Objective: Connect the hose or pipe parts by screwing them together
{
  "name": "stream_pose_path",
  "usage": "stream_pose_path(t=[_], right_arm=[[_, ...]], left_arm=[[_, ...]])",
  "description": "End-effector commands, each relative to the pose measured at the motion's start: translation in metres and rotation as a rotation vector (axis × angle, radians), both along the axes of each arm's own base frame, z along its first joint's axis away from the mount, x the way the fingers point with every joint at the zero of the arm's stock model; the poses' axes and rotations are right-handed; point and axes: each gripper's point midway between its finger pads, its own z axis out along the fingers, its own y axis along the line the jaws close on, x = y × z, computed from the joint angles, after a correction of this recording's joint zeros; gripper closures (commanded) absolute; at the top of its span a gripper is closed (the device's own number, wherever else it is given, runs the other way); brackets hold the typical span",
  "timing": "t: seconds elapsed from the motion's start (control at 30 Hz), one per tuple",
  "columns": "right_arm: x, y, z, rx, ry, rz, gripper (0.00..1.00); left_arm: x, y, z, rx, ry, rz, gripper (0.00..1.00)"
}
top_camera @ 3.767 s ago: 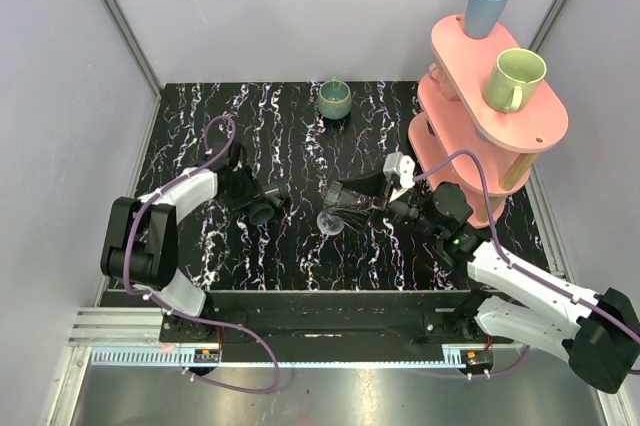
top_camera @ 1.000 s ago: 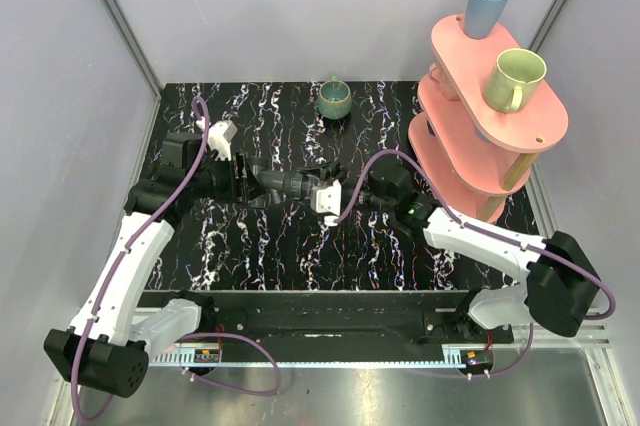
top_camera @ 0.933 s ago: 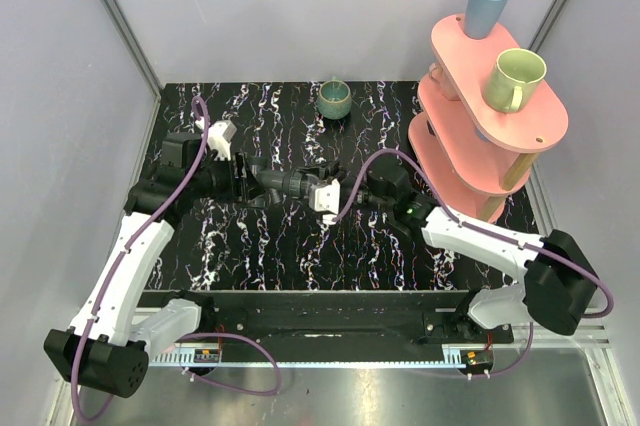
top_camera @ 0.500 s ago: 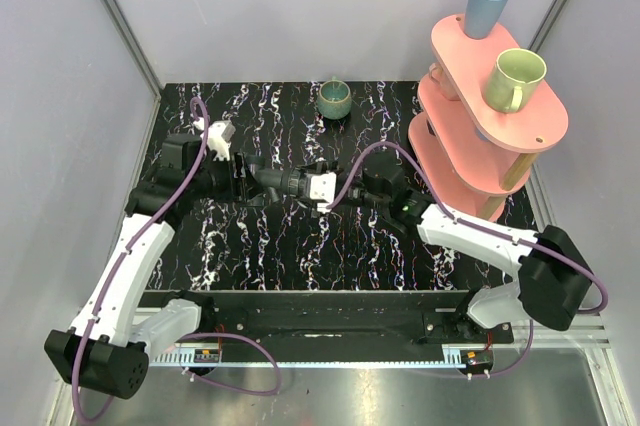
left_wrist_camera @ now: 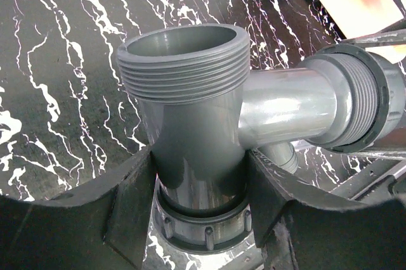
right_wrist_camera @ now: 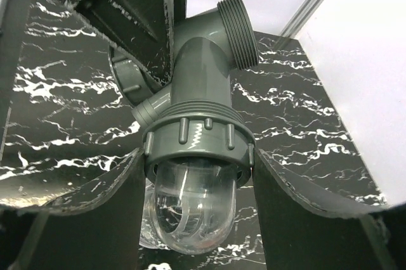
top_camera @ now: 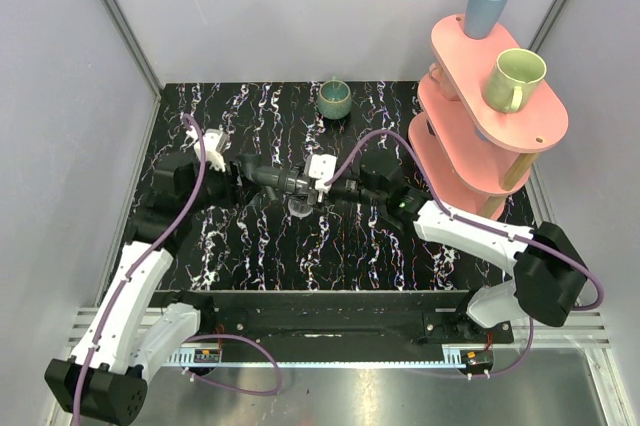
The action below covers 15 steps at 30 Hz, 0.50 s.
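Plainly the screwing step is in hand, with both parts held joined in the air above the table [top_camera: 250, 246], near its middle and between the two arms. The left gripper [left_wrist_camera: 198, 175] is partly closed, its fingers [left_wrist_camera: 127, 206] clamped on the barrel of the grey elbow fitting [left_wrist_camera: 190, 118]. The right gripper [right_wrist_camera: 198, 175] is also partly closed. Its fingers [right_wrist_camera: 82, 181] press on either side of the ribbed grey collar [right_wrist_camera: 198, 137] that carries the clear connector [right_wrist_camera: 190, 210] at the fitting's other end. The collar looks seated, though I cannot tell whether the threads are fully run home. My judgement is that the next move calls for the right wrist to turn about the collar's own axis while the left holds the fitting rigid. From overhead the fitting's long axis runs left to right, from one gripper to the other. Its open threaded end [left_wrist_camera: 181, 61] is turned up at the left gripper. The clear dome seems to point right, back between the right gripper's fingers.
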Motion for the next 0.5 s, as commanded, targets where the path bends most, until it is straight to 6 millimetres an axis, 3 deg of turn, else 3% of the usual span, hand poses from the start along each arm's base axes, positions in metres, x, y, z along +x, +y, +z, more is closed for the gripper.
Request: stream_pose_path(t=[0.0,0.13,0.47], right_arm=[[0.000,0.017,0.047,0.154,0.054,0.005,0.89],[0.006,0.017,0.054,0.195,0.131,-0.034,0.94],[0.019,0.003,0.076,0.380,0.279,-0.061,1.00]], left_arm=[[-0.017,-0.044,0.048,-0.128,-0.257,-0.286,1.00],[-0.020,-0.050,0.057,-0.163,-0.337,-0.314,1.00],[-0.033,-0.065,0.057,-0.268,-0.376,-0.409,1.00]])
